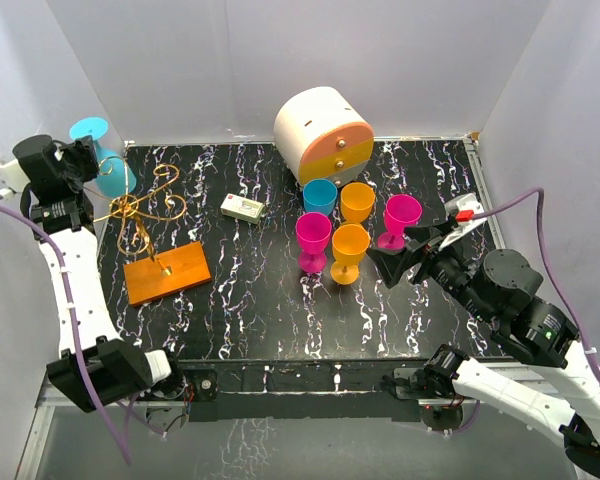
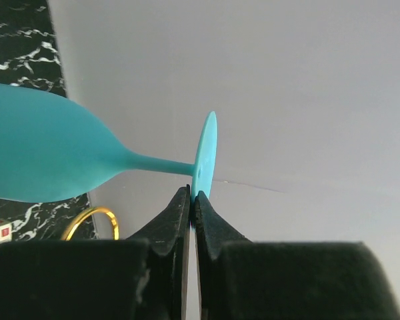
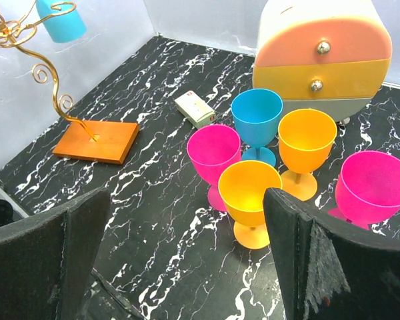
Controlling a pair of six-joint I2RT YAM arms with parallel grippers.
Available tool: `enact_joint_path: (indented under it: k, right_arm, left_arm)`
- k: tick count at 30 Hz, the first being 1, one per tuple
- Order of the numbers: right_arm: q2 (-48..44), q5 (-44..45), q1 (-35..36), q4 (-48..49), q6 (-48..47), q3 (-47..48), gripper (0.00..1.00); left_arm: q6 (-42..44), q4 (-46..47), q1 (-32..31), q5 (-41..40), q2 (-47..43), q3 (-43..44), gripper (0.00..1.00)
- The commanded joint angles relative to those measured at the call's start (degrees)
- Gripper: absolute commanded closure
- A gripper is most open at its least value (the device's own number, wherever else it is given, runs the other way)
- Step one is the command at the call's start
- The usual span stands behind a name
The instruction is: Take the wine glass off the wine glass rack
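Observation:
The wine glass rack has an orange base plate (image 1: pixel 166 271) and golden wire hooks (image 1: pixel 145 200); it also shows in the right wrist view (image 3: pixel 93 141). A light blue wine glass (image 1: pixel 108 170) is held upside down at the rack's top, near the left wall. My left gripper (image 1: pixel 80 150) is shut on the rim of its round foot (image 2: pixel 205 150). Its bowl (image 2: pixel 40 153) points down and its stem is free of wire. A golden hook loop (image 2: pixel 93 220) is beside the bowl. My right gripper (image 1: pixel 405 255) is open and empty above the table (image 3: pixel 187 200).
Several cups stand mid-table: pink (image 1: pixel 314 238), orange (image 1: pixel 349 250), blue (image 1: pixel 320 196), orange (image 1: pixel 357 202), pink (image 1: pixel 401 218). A white-and-orange round drawer cabinet (image 1: pixel 323 133) stands at the back. A small white box (image 1: pixel 243 208) lies near the rack. Walls close in on the left and right.

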Motion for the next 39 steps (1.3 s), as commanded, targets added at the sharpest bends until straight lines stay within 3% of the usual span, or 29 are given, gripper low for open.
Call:
enact_joint_path:
  k: [1, 8, 15, 20, 24, 29, 33, 36, 39]
  right_arm:
    - [0.4, 0.8, 0.3, 3.0, 0.6, 3.2, 0.02]
    - [0.6, 0.3, 0.3, 3.1, 2.3, 3.6, 0.02]
    - [1.1, -1.0, 0.3, 3.5, 5.3, 3.9, 0.02]
    - [2.5, -3.4, 0.3, 4.5, 7.8, 3.3, 0.02]
    - [4.7, -5.5, 0.3, 5.8, 9.9, 3.8, 0.02]
    - [8.3, -9.0, 0.3, 8.1, 13.7, 4.6, 0.02]
    - [11.3, -10.5, 0.3, 9.9, 16.7, 4.9, 0.02]
    - [13.3, -10.7, 0.3, 9.7, 18.6, 5.5, 0.02]
    - [14.5, -10.5, 0.3, 8.9, 21.0, 4.7, 0.02]
  left_arm:
    - [1.4, 9.5, 0.4, 5.8, 1.1, 4.1, 1.00]
    - [4.5, 28.7, 0.4, 13.2, 2.8, 5.4, 1.00]
    - [6.6, 47.4, 0.4, 31.1, 7.3, 17.1, 1.00]
    - [-0.6, 61.8, 0.4, 41.9, 9.9, 23.0, 1.00]
    - [-8.2, 74.0, -2.7, 44.6, 8.7, 20.0, 1.00]
    - [-4.0, 72.3, -13.1, 51.4, 3.7, 18.3, 1.00]
    - [2.9, 63.2, -20.8, 56.8, -1.9, 14.1, 1.00]
    - [10.1, 52.9, -24.3, 60.2, -7.7, 10.4, 1.00]
    - [9.6, 52.1, -25.9, 62.7, -13.7, 2.2, 1.00]
